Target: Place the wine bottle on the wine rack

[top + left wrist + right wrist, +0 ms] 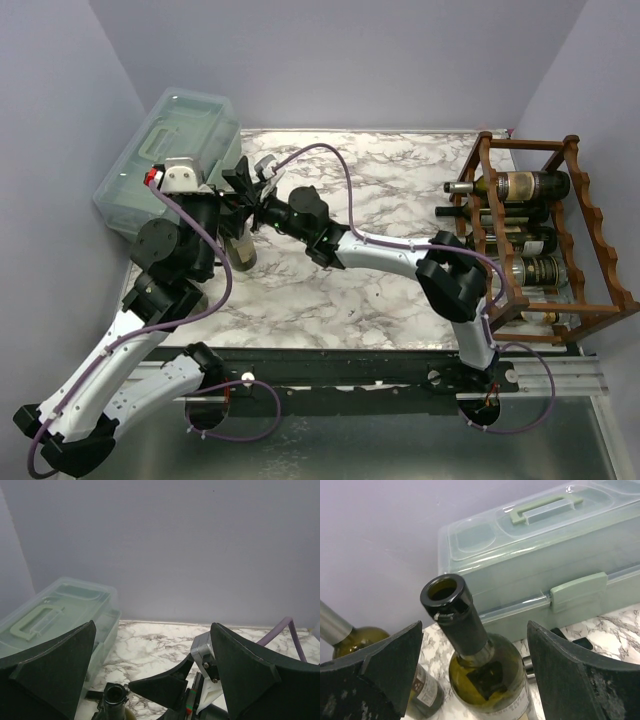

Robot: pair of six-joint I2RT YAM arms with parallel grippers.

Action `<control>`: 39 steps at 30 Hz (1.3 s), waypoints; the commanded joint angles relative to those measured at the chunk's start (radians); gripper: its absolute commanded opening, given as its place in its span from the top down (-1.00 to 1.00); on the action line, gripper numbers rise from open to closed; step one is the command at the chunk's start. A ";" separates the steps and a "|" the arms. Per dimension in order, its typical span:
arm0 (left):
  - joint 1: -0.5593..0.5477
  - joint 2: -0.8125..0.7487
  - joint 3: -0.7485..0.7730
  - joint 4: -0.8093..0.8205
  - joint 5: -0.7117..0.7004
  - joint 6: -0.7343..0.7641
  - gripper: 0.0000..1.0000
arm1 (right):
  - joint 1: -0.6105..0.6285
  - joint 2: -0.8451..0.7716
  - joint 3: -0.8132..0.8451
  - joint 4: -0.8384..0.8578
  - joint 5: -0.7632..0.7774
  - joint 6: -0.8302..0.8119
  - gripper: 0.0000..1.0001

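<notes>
A: In the top view, where is the wine bottle (241, 252)?

B: It stands upright on the marble table (380, 190), at the left, near the translucent plastic box (165, 165). Only its pale body shows. The neck is covered by the black parts of the two arms, which overlap there, so I cannot separate the fingers in this view.

A: And the wine rack (525, 146)?

B: It is at the right edge of the table, well apart from the wine bottle. Several bottles (520, 186) lie in it, with their necks to the left. Its near lower corner is partly hidden behind the right arm (455, 285).

A: What does the left wrist view show?

B: The left gripper (152, 630) is spread wide, and nothing is between its fingers. At the bottom edge I see only the dark mouth of the wine bottle. The rest is cut off.

A: And the right wrist view?

B: The right gripper (475, 635) has one finger on each side of the neck, with a gap on both sides. So its jaws are apart and grip nothing. The label is cut by the lower edge. A second bottle (357, 637) with a grey neck shows at the left, half hidden behind the finger. I cannot tell whether it stands straight.
</notes>
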 commanded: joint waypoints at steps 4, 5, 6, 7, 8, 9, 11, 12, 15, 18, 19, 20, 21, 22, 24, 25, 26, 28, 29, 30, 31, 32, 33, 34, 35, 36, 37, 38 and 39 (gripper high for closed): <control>0.005 -0.043 -0.030 0.066 -0.048 0.024 -0.97 | 0.015 0.080 0.110 0.008 0.081 -0.014 -0.60; 0.005 -0.050 -0.035 0.068 -0.037 0.017 -0.97 | 0.016 0.090 0.126 -0.003 0.079 -0.006 -0.56; 0.006 -0.050 -0.040 0.074 -0.036 0.019 -0.97 | 0.017 0.102 0.140 -0.007 0.073 0.001 -0.53; 0.006 -0.044 -0.041 0.078 -0.042 0.026 -0.97 | 0.019 0.109 0.149 -0.005 0.070 0.004 -0.51; 0.005 -0.037 -0.038 0.078 -0.050 0.031 -0.97 | 0.022 0.120 0.160 -0.005 0.068 0.002 -0.48; 0.006 -0.031 -0.032 0.075 -0.055 0.034 -0.97 | 0.023 0.130 0.172 -0.011 0.066 -0.001 -0.41; 0.005 -0.036 -0.031 0.069 -0.039 0.026 -0.97 | 0.027 0.140 0.195 -0.029 0.067 -0.005 -0.26; 0.005 -0.039 -0.037 0.070 -0.031 0.022 -0.97 | 0.029 0.139 0.194 -0.032 0.070 -0.004 -0.21; 0.005 -0.026 -0.033 0.072 -0.047 0.030 -0.97 | 0.029 0.124 0.164 -0.002 0.074 -0.022 0.07; 0.005 -0.034 -0.033 0.066 -0.028 0.018 -0.96 | 0.029 0.095 0.137 0.005 0.099 -0.040 0.43; 0.006 -0.036 -0.037 0.067 -0.022 0.016 -0.96 | 0.029 0.081 0.115 0.017 0.099 -0.044 0.52; 0.005 -0.034 -0.039 0.069 -0.024 0.018 -0.96 | 0.029 0.063 0.093 0.039 0.132 -0.044 0.61; 0.005 -0.029 -0.036 0.069 -0.037 0.023 -0.96 | 0.029 0.050 0.066 0.062 0.143 -0.047 0.69; 0.005 -0.022 -0.031 0.068 -0.043 0.028 -0.96 | 0.029 0.033 0.046 0.075 0.150 -0.051 0.73; 0.005 -0.024 -0.030 0.065 -0.035 0.024 -0.96 | 0.029 0.000 0.014 0.082 0.165 -0.070 0.82; 0.006 -0.029 -0.034 0.065 -0.027 0.019 -0.96 | 0.029 -0.020 -0.003 0.082 0.177 -0.076 0.88; 0.006 -0.031 -0.038 0.066 -0.022 0.017 -0.96 | 0.029 -0.039 -0.028 0.087 0.193 -0.077 0.95; 0.006 -0.021 -0.035 0.066 -0.036 0.024 -0.96 | 0.029 -0.082 -0.076 0.095 0.237 -0.078 0.99; 0.005 -0.015 -0.032 0.066 -0.041 0.027 -0.96 | 0.029 -0.103 -0.099 0.099 0.277 -0.082 0.99; 0.005 -0.012 -0.030 0.064 -0.040 0.026 -0.96 | 0.029 -0.123 -0.116 0.097 0.320 -0.079 0.99; 0.005 -0.013 -0.032 0.065 -0.030 0.020 -0.96 | 0.029 -0.148 -0.133 0.088 0.369 -0.071 0.99; 0.005 -0.013 -0.035 0.065 -0.021 0.016 -0.96 | 0.029 -0.168 -0.143 0.063 0.417 -0.059 0.99; 0.005 -0.011 -0.037 0.064 -0.017 0.014 -0.96 | 0.029 -0.192 -0.151 0.037 0.473 -0.044 0.99; 0.005 -0.006 -0.037 0.064 -0.019 0.015 -0.96 | 0.028 -0.212 -0.154 0.003 0.534 -0.029 0.99; 0.005 0.003 -0.035 0.064 -0.026 0.018 -0.96 | 0.027 -0.227 -0.155 -0.030 0.573 -0.022 0.99; 0.006 0.011 -0.031 0.062 -0.030 0.018 -0.96 | 0.027 -0.247 -0.158 -0.065 0.584 -0.035 0.99; 0.005 0.016 -0.029 0.057 -0.027 0.015 -0.96 | 0.027 -0.266 -0.167 -0.083 0.590 -0.066 0.99; 0.006 0.018 -0.028 0.054 -0.017 0.008 -0.96 | 0.027 -0.293 -0.186 -0.086 0.596 -0.090 0.99; 0.006 0.018 -0.029 0.053 -0.006 0.004 -0.96 | 0.028 -0.318 -0.206 -0.087 0.610 -0.103 0.99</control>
